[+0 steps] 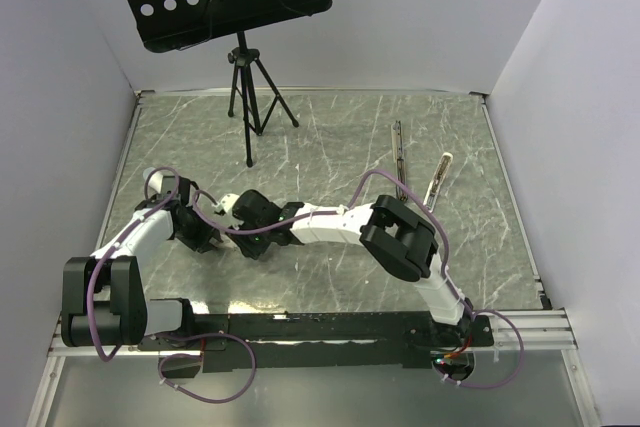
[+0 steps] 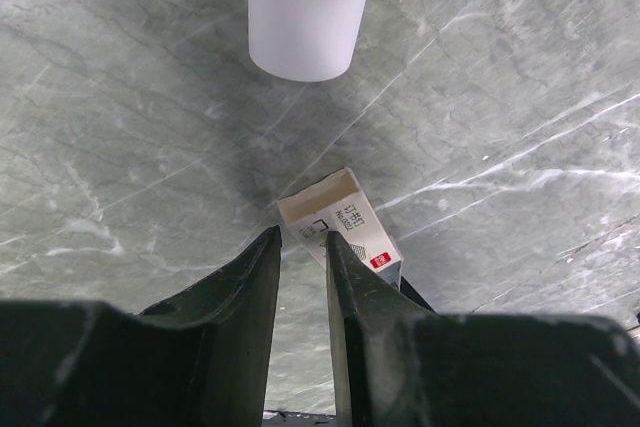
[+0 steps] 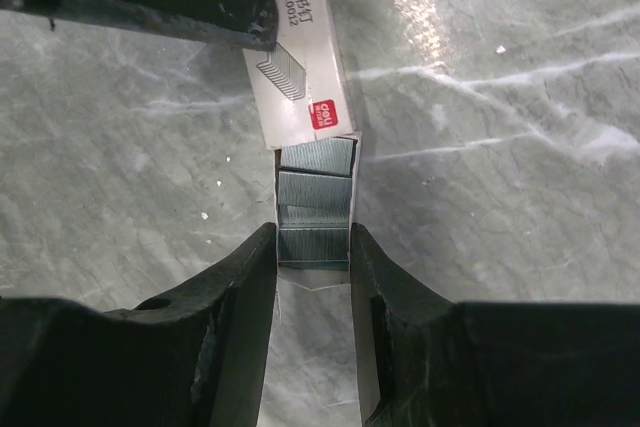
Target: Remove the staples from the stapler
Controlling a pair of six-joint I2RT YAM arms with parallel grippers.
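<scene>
A small white staple box (image 3: pixel 300 67) lies on the marble table left of centre. Its inner tray is slid out and shows grey strips of staples (image 3: pixel 315 207). My right gripper (image 3: pixel 312 232) is shut on the tray's two side walls. My left gripper (image 2: pixel 303 235) stands narrowly open at the box's (image 2: pixel 345 222) other end. Bare table shows between its fingers, and its right finger covers a corner of the box. The stapler (image 1: pixel 440 175) lies apart at the back right as a slim pale top, with a thin dark bar (image 1: pixel 398 152) beside it. Neither gripper is near it.
A short white cylinder (image 2: pixel 305 17) stands just beyond the box. A black perforated music stand on a tripod (image 1: pixel 245 87) stands at the back left. White walls close in the table on the left, back and right.
</scene>
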